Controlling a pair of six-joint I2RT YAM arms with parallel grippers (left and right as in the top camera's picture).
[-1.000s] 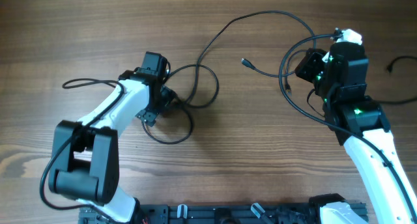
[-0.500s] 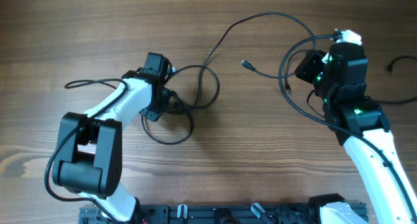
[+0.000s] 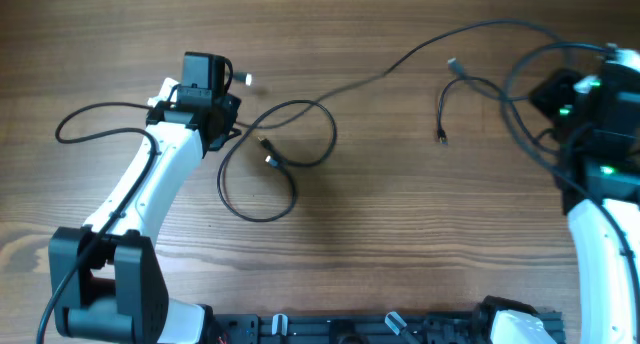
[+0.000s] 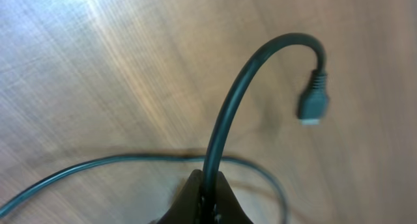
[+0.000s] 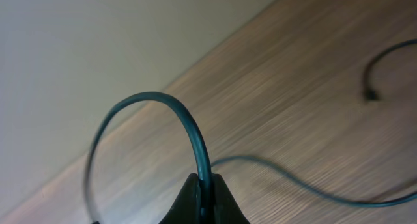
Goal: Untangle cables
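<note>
While the black cables (image 3: 331, 134) lie spread over the wooden table (image 3: 400, 234), we see each arm gripping them at an opposite side. At the far left, the left gripper (image 3: 226, 102) has its jaws pressed together on 1 cable (image 4: 225, 120). In its wrist view that cable rises from between the fingertips, arches over and ends in a small plug (image 4: 313, 105) held clear of the wood. Just right of that gripper, a loose loop (image 3: 258, 219) rests flat on the table, with 2 small connector ends (image 3: 268, 152) lying inside the tangle. From there a long strand (image 3: 420, 52) runs toward the far right. At that side the right gripper (image 3: 556, 92) has its jaws pinching another stretch of cable, which bows up in an arc (image 5: 189, 123) above them. Between the arms, 1 free end (image 3: 440, 136) and a second tip (image 3: 452, 62) sit nearer the right gripper; we cannot tell whether they touch the table.
</note>
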